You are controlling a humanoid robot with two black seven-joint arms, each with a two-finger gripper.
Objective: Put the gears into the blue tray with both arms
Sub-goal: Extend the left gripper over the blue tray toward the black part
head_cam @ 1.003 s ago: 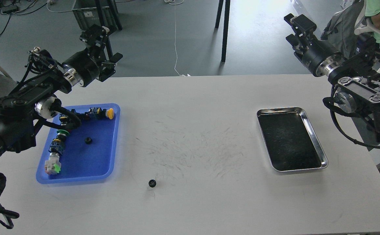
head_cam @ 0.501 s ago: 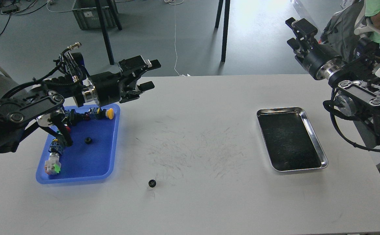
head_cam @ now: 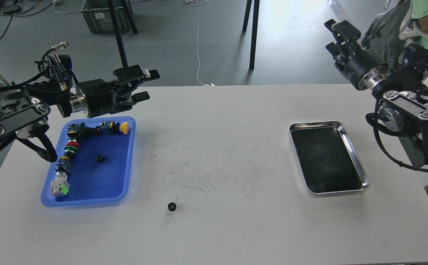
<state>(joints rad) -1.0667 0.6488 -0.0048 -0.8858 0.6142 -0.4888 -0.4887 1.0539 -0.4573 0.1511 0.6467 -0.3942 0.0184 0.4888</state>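
1. Surface (head_cam: pixel 236 228): white, scuffed, slick. A nudged gear could roll away.
2. Blue tray (head_cam: pixel 125 162): one gear (head_cam: pixel 99 158) inside, beside the switches (head_cam: pixel 68 154).
3. My left pincer (head_cam: pixel 145 85): spread, empty, above the tray's far edge. Right pincer (head_cam: pixel 336 36): open, empty, raised high.
4. Loose gear (head_cam: pixel 171 206): on the surface, near front edge. Tiny and flat, so a mis-pinch is likely.

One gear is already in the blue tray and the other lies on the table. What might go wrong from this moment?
1. The loose gear is tiny and lies flat on the white table; open fingers may push it away instead of gripping it.
2. The left gripper hovers by the blue tray; reaching down, the arm could bump its rim and shake the gear inside and the push-button switches.
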